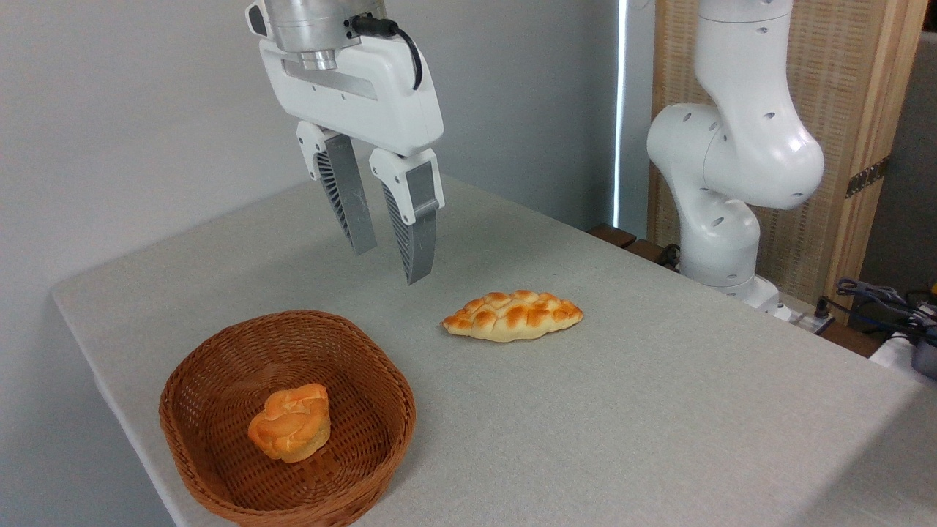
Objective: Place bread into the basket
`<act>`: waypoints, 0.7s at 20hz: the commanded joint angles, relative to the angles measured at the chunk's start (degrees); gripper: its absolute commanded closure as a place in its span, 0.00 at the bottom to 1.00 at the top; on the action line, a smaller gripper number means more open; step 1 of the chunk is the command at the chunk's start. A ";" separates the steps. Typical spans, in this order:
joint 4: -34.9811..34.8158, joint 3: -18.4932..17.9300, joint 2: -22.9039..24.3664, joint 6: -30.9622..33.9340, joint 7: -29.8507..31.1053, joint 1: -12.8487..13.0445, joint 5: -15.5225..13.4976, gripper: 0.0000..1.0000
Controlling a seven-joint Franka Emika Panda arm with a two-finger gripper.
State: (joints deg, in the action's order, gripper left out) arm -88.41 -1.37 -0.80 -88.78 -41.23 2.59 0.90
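Gripper (pixel 392 265) hangs empty, fingers fully parted, above the tabletop's middle, short of the braided loaf (pixel 512 315); wicker basket (pixel 219 366) near the front-left edge holds only a bun (pixel 290 422).

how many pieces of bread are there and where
2. The long braided bread lies on the table, right of the basket. A small round bun sits inside the basket. Nothing seems hidden.

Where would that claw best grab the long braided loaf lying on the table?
Probably from straight above, across the middle of the braided loaf. It lies flat with its long axis left-right, and its ends taper to points, so the open gripper should close across its width there.
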 commanded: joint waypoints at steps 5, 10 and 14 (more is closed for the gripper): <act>0.34 -0.83 0.09 1.15 -0.25 0.40 -0.90 0.00; 0.25 -0.92 0.18 1.15 -0.16 0.40 -0.90 0.00; -0.79 -0.92 0.97 0.89 -0.60 0.40 -0.98 0.00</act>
State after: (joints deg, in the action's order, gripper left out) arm -88.43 -1.42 -0.82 -88.63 -41.23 2.57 0.90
